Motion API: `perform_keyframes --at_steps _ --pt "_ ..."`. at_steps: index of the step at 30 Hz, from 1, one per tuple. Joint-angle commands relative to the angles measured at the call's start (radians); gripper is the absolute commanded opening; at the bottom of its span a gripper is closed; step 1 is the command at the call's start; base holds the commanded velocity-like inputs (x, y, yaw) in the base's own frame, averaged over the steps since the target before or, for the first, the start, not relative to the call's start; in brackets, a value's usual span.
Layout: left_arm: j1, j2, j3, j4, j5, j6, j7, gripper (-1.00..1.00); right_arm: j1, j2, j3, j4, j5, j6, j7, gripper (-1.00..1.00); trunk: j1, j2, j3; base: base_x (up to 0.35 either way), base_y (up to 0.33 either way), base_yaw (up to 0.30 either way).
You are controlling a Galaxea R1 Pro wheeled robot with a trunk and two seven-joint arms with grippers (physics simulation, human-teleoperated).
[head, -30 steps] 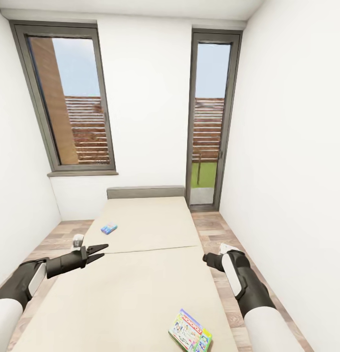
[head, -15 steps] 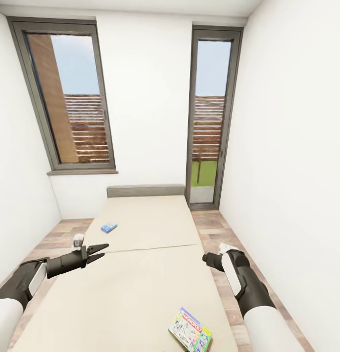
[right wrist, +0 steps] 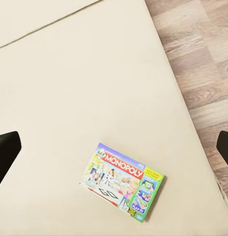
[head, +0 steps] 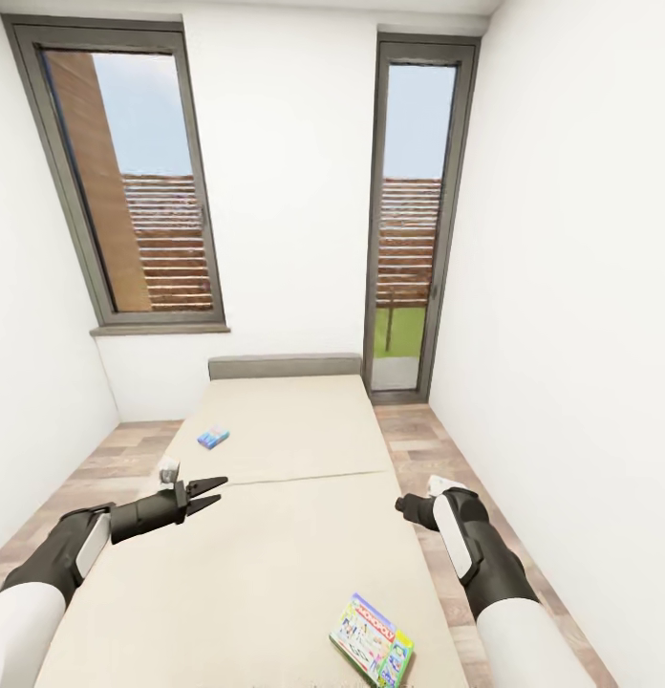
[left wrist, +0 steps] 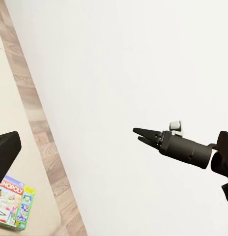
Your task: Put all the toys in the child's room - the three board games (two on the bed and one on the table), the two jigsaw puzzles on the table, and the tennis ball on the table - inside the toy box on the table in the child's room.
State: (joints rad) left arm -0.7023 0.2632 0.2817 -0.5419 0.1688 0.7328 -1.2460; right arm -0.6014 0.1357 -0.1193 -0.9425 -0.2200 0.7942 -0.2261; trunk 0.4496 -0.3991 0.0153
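Two board games lie on the beige bed (head: 275, 535), which fills the lower centre of my head view between wood-plank floor (head: 423, 441) strips, under two tall windows (head: 132, 182): the small blue box (head: 213, 438) at mid-left, the Monopoly box (head: 373, 640) at lower right. My left gripper (head: 214, 489) hovers over the mattress, jaws wide open. My right gripper (head: 405, 505): jaw state I cannot tell. My right wrist view reads the Monopoly lettering, box lying flat near the mattress edge.
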Motion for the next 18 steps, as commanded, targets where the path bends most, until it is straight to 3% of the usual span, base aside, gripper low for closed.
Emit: perform_keyframes --at_steps 1,18 --pt "0.0 -0.001 0.001 0.0 0.003 0.009 -0.002 1.0 0.0 0.001 -0.002 0.0 -0.011 0.003 -0.008 1.0 0.0 -0.001 -0.002 0.0 0.0 0.0" --pt "0.0 0.002 0.005 0.0 0.004 0.014 -0.007 1.0 0.0 0.002 0.011 -0.002 -0.01 0.004 -0.007 1.0 0.0 -0.001 -0.03 0.0 0.0 0.0"
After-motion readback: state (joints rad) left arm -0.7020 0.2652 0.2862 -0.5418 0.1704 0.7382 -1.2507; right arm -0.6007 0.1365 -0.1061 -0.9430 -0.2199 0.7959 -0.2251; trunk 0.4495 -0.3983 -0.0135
